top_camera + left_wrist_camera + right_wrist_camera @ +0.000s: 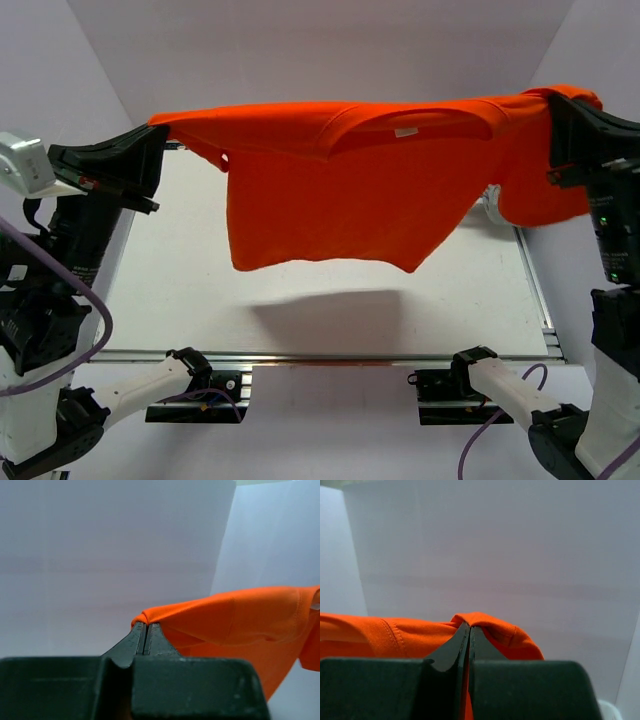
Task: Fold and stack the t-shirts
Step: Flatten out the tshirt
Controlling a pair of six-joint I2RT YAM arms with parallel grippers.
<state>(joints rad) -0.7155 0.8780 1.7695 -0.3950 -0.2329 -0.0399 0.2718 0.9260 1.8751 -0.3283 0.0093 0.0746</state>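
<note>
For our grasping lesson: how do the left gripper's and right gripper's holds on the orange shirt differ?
The left gripper pinches a tip of the orange shirt; right gripper has cloth bunched over its fingers. Cloth leaves the left gripper on one side, the right gripper on both. Both shut, holding it aloft.

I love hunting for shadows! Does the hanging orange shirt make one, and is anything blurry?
Top view: the orange t-shirt throws a soft grey shadow on the table. Left wrist view: the left tool looks blurry near the lens, the cloth sharper. Right wrist view: the right tool is blurry likewise.
</note>
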